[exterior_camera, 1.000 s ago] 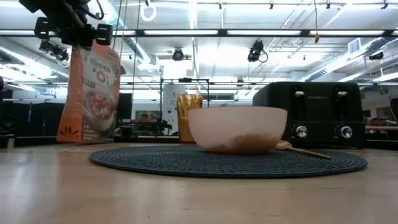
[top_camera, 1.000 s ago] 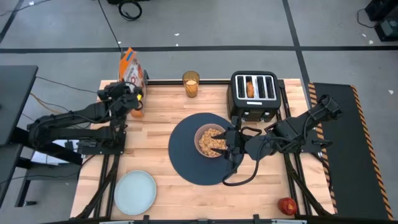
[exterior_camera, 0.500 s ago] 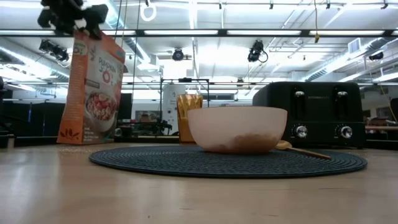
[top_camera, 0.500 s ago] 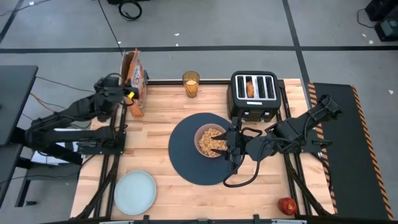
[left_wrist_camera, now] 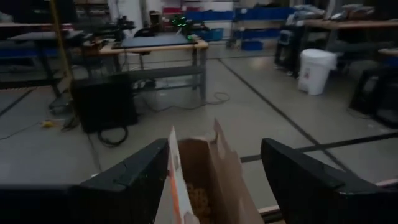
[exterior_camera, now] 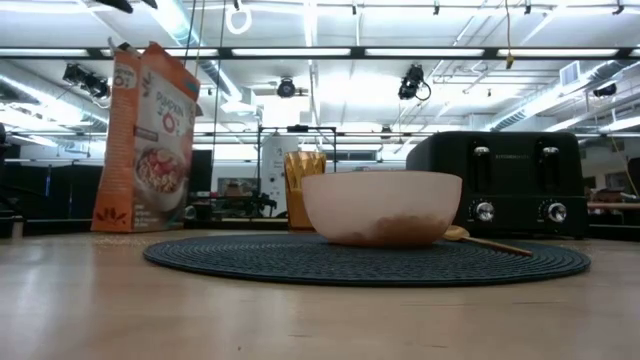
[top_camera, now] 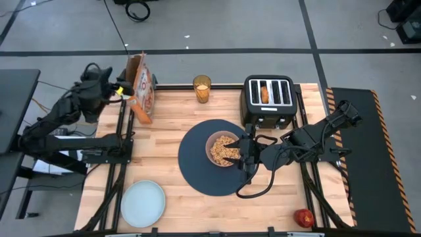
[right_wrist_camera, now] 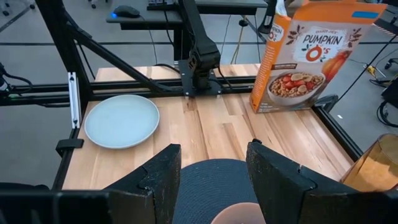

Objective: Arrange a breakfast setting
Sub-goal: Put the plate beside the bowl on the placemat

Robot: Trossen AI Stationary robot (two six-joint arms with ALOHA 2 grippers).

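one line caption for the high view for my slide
Left gripper open beside the cereal box; right gripper at the cereal-filled bowl on the mat.

One mat point(top_camera: 214, 158), bowl point(top_camera: 223, 149), plate point(top_camera: 143, 203), glass point(top_camera: 201, 89), apple point(top_camera: 303, 217), toaster point(top_camera: 268, 101), cereal box point(top_camera: 141, 85) — one each.

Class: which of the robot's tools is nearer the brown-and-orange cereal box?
Left. The left tool is just beside the brown-and-orange cereal box; the right tool is across the table.

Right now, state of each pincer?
Left pincer: open, holding nothing, beside the cereal box.
Right pincer: open, holding nothing, over the mat by the bowl.
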